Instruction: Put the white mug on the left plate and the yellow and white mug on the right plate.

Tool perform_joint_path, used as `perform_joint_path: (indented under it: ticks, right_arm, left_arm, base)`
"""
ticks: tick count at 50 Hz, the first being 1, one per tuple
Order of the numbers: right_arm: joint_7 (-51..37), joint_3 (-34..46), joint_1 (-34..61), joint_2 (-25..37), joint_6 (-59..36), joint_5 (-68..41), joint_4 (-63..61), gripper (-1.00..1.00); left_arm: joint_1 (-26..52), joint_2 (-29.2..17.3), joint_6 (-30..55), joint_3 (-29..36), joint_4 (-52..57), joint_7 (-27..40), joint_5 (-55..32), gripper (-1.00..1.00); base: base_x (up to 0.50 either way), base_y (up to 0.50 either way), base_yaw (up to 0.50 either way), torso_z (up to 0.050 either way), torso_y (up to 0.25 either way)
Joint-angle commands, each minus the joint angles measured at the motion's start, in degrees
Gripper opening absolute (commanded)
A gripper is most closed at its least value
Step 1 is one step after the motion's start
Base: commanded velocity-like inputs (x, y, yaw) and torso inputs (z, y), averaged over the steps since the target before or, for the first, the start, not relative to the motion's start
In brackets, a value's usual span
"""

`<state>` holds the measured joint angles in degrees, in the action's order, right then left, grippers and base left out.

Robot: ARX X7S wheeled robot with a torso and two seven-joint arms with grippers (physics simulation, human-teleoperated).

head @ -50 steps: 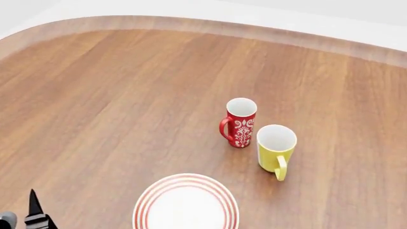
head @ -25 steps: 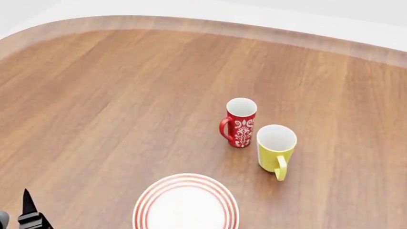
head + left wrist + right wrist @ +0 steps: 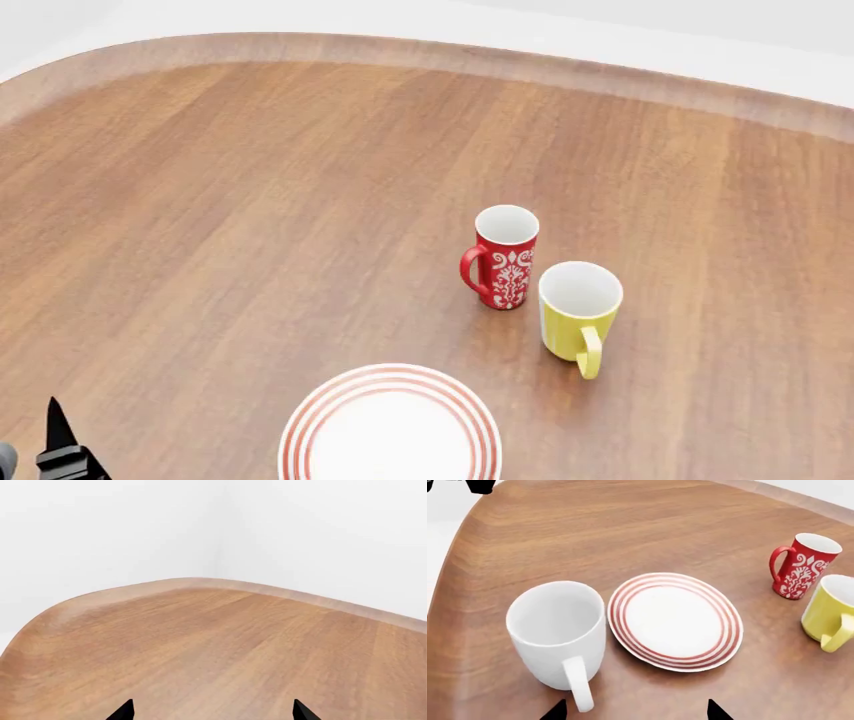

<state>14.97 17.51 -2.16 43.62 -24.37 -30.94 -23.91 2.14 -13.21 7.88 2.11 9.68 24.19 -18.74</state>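
Left wrist view: bare wooden worktop [image 3: 220, 645] only. Left claw [image 3: 212, 711] spread wide, two dark tips showing, nothing between.

Head view: yellow and white mug [image 3: 579, 312] upright at 3 o'clock of centre, handle toward the camera; red mug [image 3: 503, 256] just beside it at its 10 o'clock. One ringed plate [image 3: 390, 424] at 6 o'clock, bare.

Right wrist view: white mug [image 3: 558, 634] upright, just beside that plate, not on it. Right claw [image 3: 635, 711] wide, empty. Only one plate visible; which one, cannot tell.

Step judged: approach to the white mug, nothing placed yet. Next calls for closing on the mug wall, then a lift.
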Motion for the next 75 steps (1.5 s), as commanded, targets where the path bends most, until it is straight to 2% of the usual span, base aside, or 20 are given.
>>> perform_joint_path:
  ticks: [1,10,23,45,60,75]
  right_arm:
    - [7.74,3.11,8.07,-2.88,-2.37,2.09,7.56,1.00]
    - [9.86,6.88,11.10,-4.47,-3.10,4.21,10.17,1.00]
    - [11.26,10.89,11.35,-4.32,-4.20,6.09,7.31,1.00]
    - [16.66,18.35,23.41,-10.54,-8.65,9.94,17.31,1.00]
    - [19.26,23.30,23.56,-11.86,-7.22,12.63,20.98,1.00]
    - [20.19,23.69,24.32,-12.77,-5.62,12.96,25.87,1.00]
  left_arm:
    - [-0.42,1.27,-1.04,-1.62,-0.07,-0.45,0.85,1.00]
    - [-0.57,1.06,-0.98,-1.40,0.25,-0.04,0.81,1.00]
    - [-0.72,0.87,-1.26,-1.07,0.22,0.27,0.65,1.00]
    - [-0.49,0.48,-0.92,-0.22,0.58,0.79,0.25,1.00]
    - [-0.97,0.31,-0.99,0.30,1.13,1.37,0.22,1.00]
    - [-1.28,-0.09,-0.84,0.27,1.87,1.90,-0.35,1.00]
  base:
    - [0.00,0.00,0.00,0.000,0.000]
    - [0.00,0.00,0.00,0.000,0.000]
    - [0.00,0.00,0.00,0.000,0.000]
    - [0.00,0.00,0.00,0.000,0.000]
    - [0.00,0.00,0.00,0.000,0.000]
    - [0.00,0.00,0.00,0.000,0.000]
